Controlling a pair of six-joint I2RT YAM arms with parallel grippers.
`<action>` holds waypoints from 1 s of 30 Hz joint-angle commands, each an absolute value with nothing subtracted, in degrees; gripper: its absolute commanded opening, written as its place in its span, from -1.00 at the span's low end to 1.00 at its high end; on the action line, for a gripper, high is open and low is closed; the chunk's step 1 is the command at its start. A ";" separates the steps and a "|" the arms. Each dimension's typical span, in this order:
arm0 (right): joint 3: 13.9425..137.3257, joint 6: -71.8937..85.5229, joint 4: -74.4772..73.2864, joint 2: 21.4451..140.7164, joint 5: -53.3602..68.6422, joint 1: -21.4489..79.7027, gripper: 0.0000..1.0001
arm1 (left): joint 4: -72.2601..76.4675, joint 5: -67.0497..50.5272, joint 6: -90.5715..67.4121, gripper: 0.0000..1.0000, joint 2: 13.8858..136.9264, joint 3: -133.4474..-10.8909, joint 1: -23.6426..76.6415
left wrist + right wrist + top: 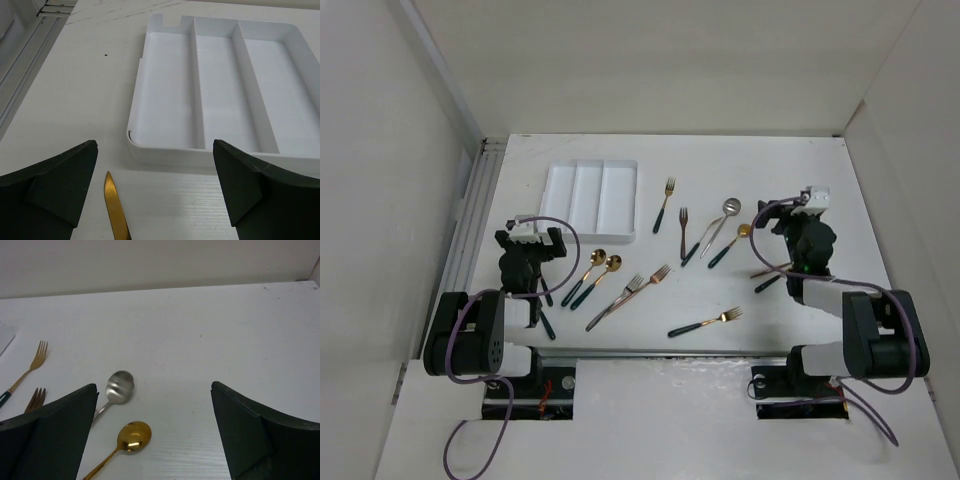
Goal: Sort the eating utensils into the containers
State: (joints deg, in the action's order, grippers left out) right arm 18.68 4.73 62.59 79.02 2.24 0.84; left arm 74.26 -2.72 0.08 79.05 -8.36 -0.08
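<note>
Our left pincer (155, 144) and right pincer (154, 386) both gape wide, holding nothing. The shallow white three-compartment plastic tray (165, 156) lies bare, while the gold-headed, green-handled utensils (705, 323) lie scattered on the worktop (740, 170). We should lower the left pincer squarely over the gold knife blade (114, 210) and close across its narrow width.

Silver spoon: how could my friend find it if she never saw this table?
Start at the white tray on the left, then look right to the rightmost pair of spoons, lying side by side. The silver spoon is the farther one. It is shiny grey all over, while the gold spoon next to it has a gold bowl and a dark handle.
</note>
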 commanded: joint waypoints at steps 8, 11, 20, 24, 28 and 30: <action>38.39 -0.95 33.09 60.21 -14.34 5.87 1.00 | 91.65 -7.52 2.89 1.00 77.27 -6.95 1.23; 52.70 -7.88 8.30 62.55 -26.32 10.00 1.00 | 80.75 -10.27 4.04 1.00 63.37 -6.32 0.62; 69.29 25.74 -34.89 70.58 -25.88 11.25 1.00 | 6.68 -18.73 44.11 1.00 60.36 -47.65 5.01; 58.38 42.42 -40.07 68.30 -23.82 11.24 0.87 | -1.41 -12.41 34.13 1.00 69.78 -58.97 6.94; 46.87 57.36 -40.53 62.25 -19.96 11.87 0.36 | 4.29 -12.23 29.73 1.00 68.12 -56.08 9.05; 41.34 60.10 -39.21 60.83 -18.20 11.87 0.36 | 7.89 -8.62 24.11 1.00 67.59 -54.67 9.05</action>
